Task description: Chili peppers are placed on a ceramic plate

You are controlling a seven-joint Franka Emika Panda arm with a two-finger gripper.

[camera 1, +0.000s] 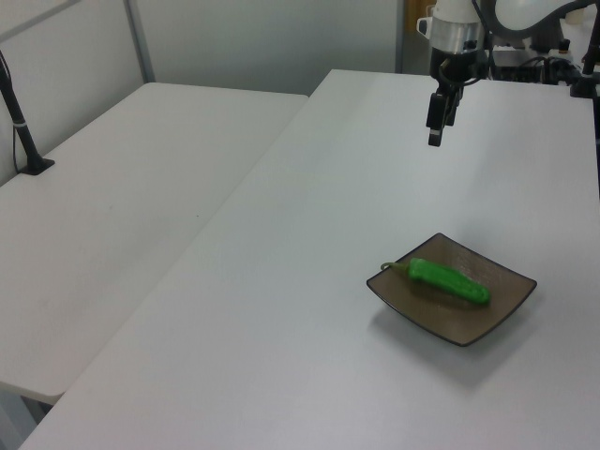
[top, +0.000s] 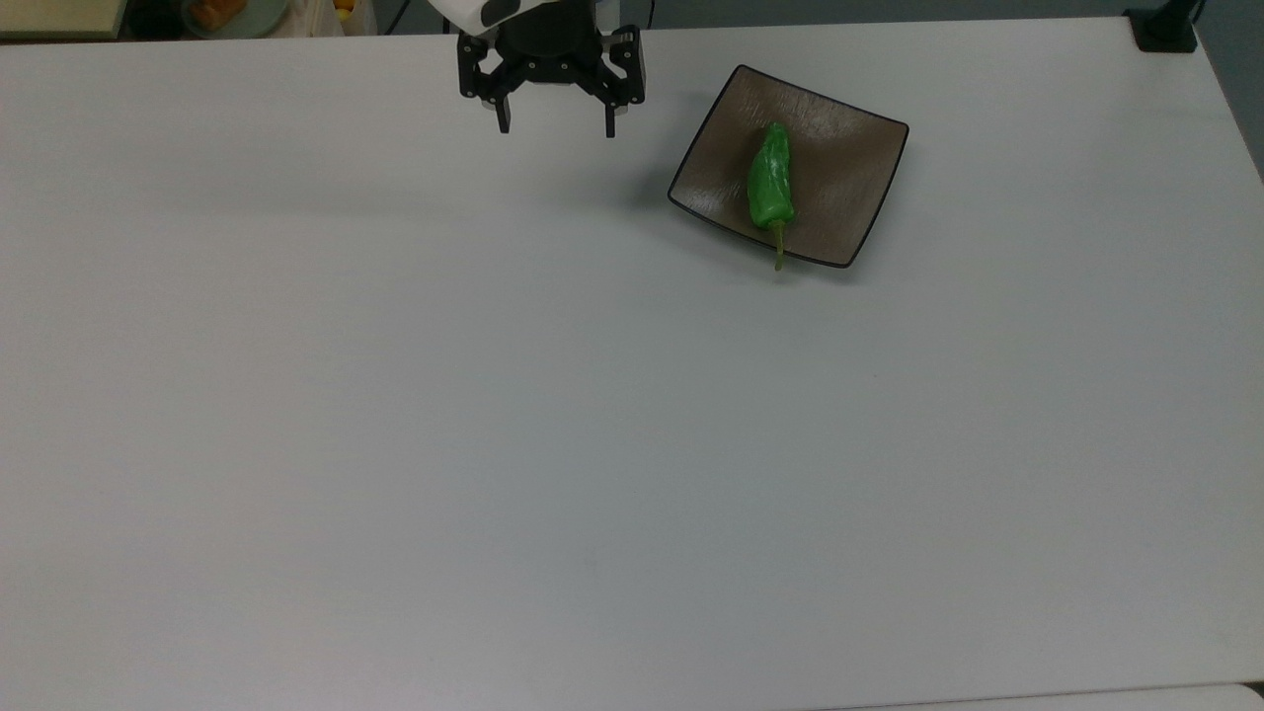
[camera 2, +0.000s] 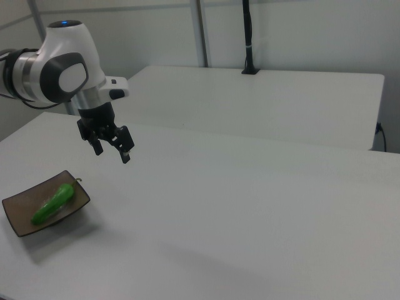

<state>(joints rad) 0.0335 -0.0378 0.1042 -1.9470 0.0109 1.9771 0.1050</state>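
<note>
A bright green chili pepper [top: 770, 181] lies on the square brown ceramic plate [top: 839, 173], its thin stem reaching over the plate's near rim in the top view. The pepper [camera 1: 450, 280] and plate [camera 1: 502, 309] also show at the left view's lower right, and the pepper [camera 2: 53, 204] on the plate [camera 2: 19, 215] at the right view's lower left. My gripper [top: 556, 128] hangs open and empty above the table, well off to the top view's left of the plate. It also shows high over the table as the gripper [camera 1: 434, 134] and the gripper [camera 2: 111, 155].
The white table [top: 494, 444] stretches wide toward the top view's bottom and left. A second white table [camera 1: 112, 216] stands beside it. A black post base [top: 1165, 30] sits at the top view's upper right corner, and some clutter [top: 212, 12] lies beyond the far edge.
</note>
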